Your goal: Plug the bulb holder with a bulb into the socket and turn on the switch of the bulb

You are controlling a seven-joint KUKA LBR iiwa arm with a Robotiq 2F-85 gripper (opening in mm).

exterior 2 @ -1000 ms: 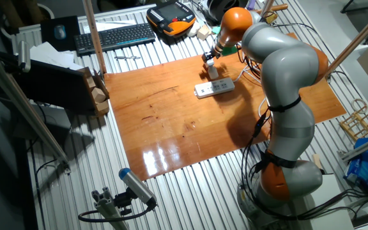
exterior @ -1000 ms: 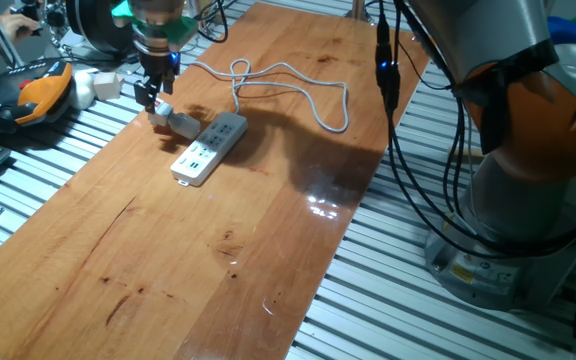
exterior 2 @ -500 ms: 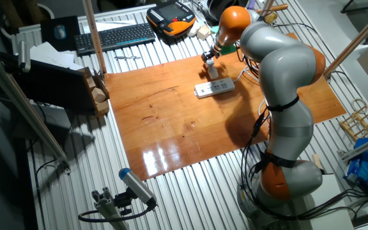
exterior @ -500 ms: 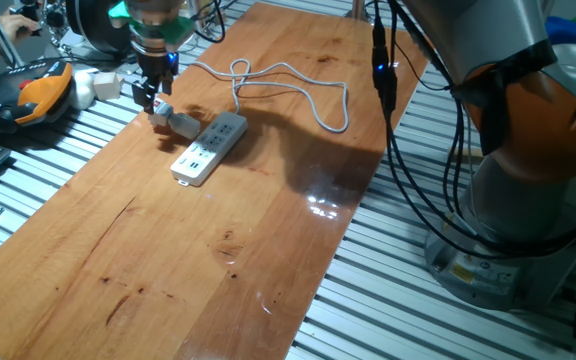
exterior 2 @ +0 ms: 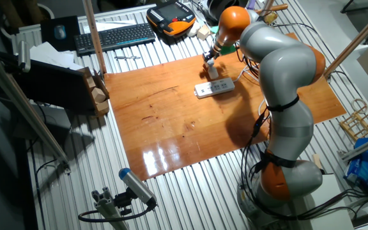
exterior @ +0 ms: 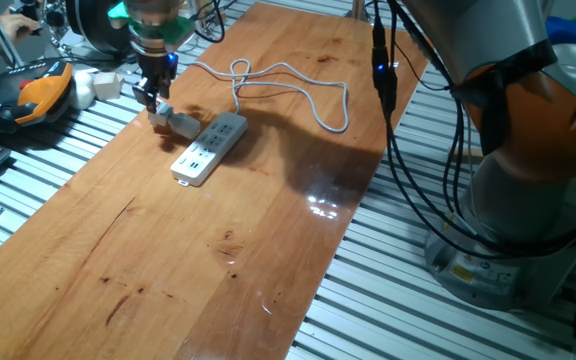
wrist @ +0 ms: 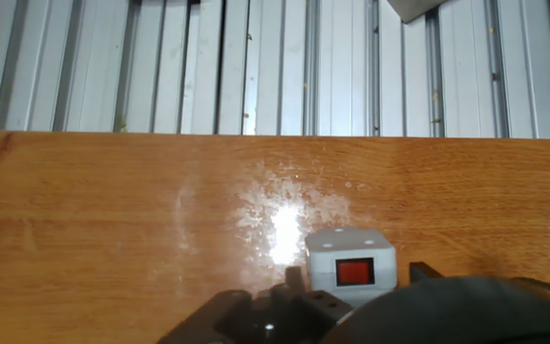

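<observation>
The small white blocky bulb holder (exterior: 175,122) lies on the wooden tabletop (exterior: 218,230) near its far edge, its stubby white rounded bulb (exterior: 159,114) pointing outward, away from the strip; in the hand view the holder's tiny red rocker switch (wrist: 353,273) faces the camera; the holder rests just beside one end of the long flat white power strip socket (exterior: 209,148), not plugged into any outlet; the strip's grey-white cord (exterior: 288,88) loops across the wood behind it; the black two-finger gripper (exterior: 150,93) is at the bulb holder, and whether its jaws are closed on it cannot be told; beyond the table edge, an orange-and-black handheld pendant (exterior: 36,92) sits on the ribbed metal surface (exterior: 58,130).
</observation>
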